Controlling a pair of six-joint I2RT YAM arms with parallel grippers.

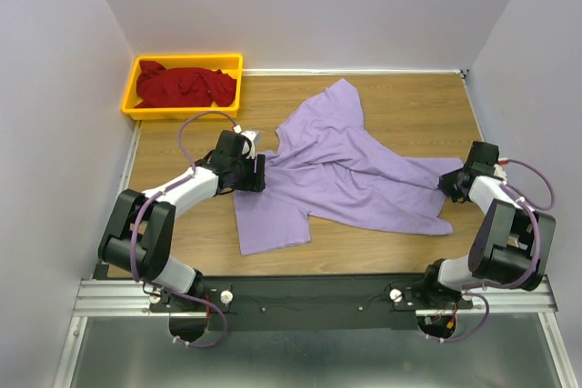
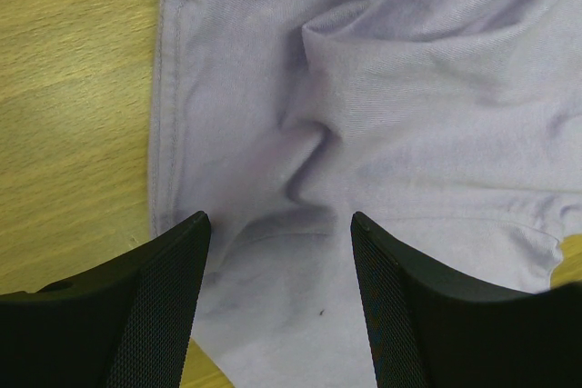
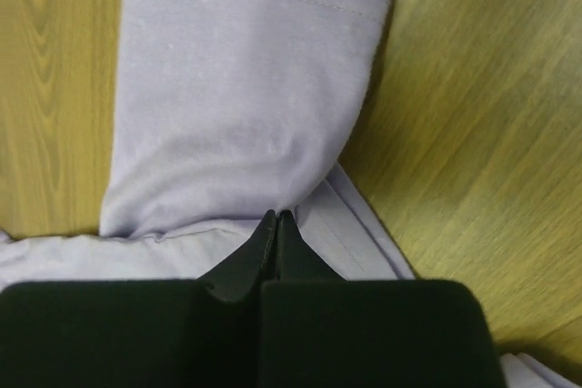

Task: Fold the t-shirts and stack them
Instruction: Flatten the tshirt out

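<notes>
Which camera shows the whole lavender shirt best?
Top external: the lavender shirt shows whole, spread rumpled on the table. Left wrist sees only a wrinkled corner patch; right wrist only one folded strip.

Matt cloth lavender tee (image 1: 350, 170) & red tee (image 1: 182, 85), wood-grain tbl (image 1: 409, 106), glossy plastic bin (image 1: 182, 114)

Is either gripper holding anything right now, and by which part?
The right gripper is shut on the lavender purple cloth t-shirt, pinching a folded edge at its right-hand end. The left gripper is open over it, holding nothing.

Lavender t-shirt (image 1: 355, 179); dark red t-shirt (image 1: 182, 86), apparently plain; yellow bin (image 1: 186, 58).
</notes>
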